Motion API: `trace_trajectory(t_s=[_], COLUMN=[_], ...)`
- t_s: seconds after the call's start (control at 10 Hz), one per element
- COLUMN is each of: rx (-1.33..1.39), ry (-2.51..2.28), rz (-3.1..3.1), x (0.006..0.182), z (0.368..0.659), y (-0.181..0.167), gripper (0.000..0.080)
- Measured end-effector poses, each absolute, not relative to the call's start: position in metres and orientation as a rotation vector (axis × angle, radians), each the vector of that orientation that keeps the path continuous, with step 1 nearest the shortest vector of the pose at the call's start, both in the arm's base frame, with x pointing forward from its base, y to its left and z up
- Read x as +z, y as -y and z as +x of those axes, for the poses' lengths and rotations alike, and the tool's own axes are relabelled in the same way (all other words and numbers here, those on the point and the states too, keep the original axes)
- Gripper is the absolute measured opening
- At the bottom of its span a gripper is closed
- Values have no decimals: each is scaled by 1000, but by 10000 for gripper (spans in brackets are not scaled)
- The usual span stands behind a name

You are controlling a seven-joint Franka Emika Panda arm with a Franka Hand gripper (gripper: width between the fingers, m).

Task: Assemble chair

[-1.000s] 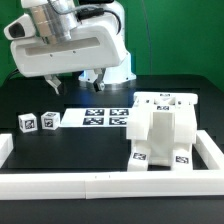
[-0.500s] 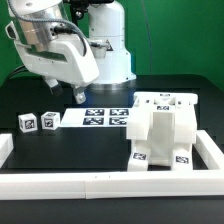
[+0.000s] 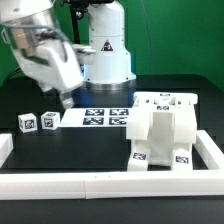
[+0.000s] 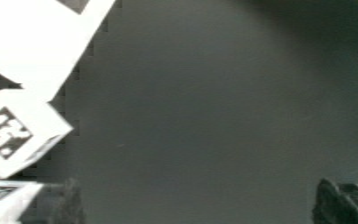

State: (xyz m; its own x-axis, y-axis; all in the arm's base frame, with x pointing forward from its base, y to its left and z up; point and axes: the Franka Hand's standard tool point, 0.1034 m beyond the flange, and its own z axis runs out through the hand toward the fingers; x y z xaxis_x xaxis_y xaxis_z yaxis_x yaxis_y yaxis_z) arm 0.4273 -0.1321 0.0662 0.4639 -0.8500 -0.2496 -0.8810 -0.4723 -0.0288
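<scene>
The partly built white chair point(image 3: 160, 135) stands at the exterior view's right, blocky, with tags low on its front. Two small white tagged blocks point(image 3: 27, 122) point(image 3: 48, 120) lie side by side on the black table at the exterior view's left. My gripper point(image 3: 66, 100) hangs just above and behind them, near the left end of the marker board. In the wrist view two tagged blocks show at the picture's edge. My gripper point(image 4: 202, 205) is open, its two dark fingertips point(image 4: 60, 205) far apart over bare table with nothing between them.
The marker board point(image 3: 100, 118) lies flat in the middle, and its white corner point(image 4: 43, 50) shows in the wrist view. A long white border rail point(image 3: 100, 182) runs along the front and up both sides. The robot's base point(image 3: 105, 55) stands at the back.
The arm has swung toward the exterior view's left and dropped lower, bringing the gripper down near the two small blocks. The jaws stayed open. No part moved.
</scene>
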Motion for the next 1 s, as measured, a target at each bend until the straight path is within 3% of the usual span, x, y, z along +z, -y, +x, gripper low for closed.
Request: trace_trajectory(t_s=[0.2,0.6,0.9,1.0], rx=[248,263,332,305], ry=[-1602,-1631,-1812,-1800], rz=[-2537,-2512,-2392,-2416], x=[51,50,30,30], z=[411,410,382,384], y=[144,143,142,142], gripper=[648,648,648,648])
